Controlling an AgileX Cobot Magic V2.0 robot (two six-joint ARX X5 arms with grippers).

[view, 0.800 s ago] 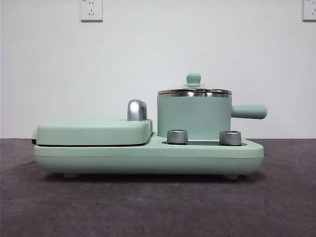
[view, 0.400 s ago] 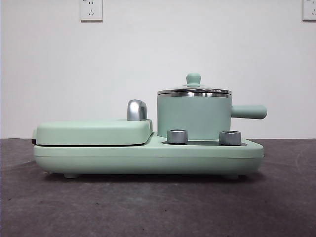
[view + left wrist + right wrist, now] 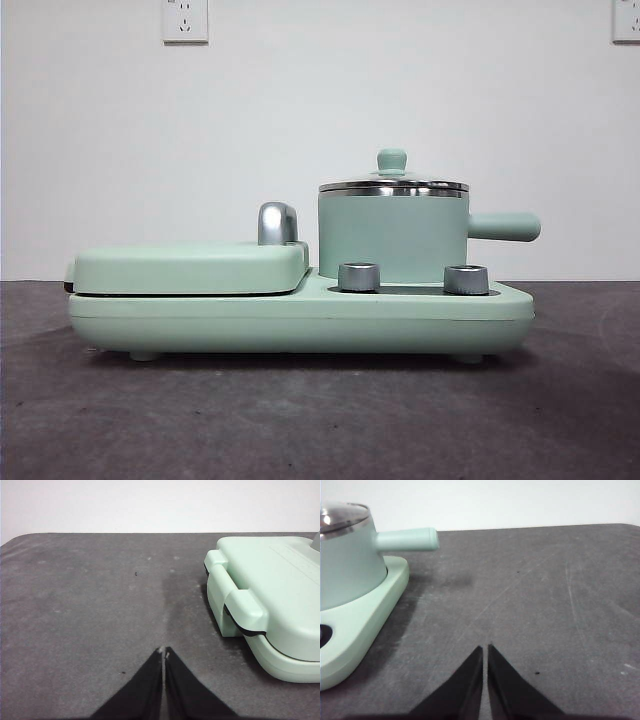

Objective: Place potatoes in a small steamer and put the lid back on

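Note:
The small mint-green steamer stands on the right half of a mint-green cooker base, its side handle pointing right. The glass lid with its green ball knob sits on the steamer. The steamer also shows in the right wrist view. The potato is out of view. My left gripper is shut and empty over the bare table, beside the cooker's griddle end. My right gripper is shut and empty over the table, beside the steamer's handle. Neither arm shows in the front view.
A flat mint-green griddle cover with a chrome handle lies on the base's left half; it also shows in the left wrist view. Two steel knobs sit at the base's front. The dark grey table ends at a white wall.

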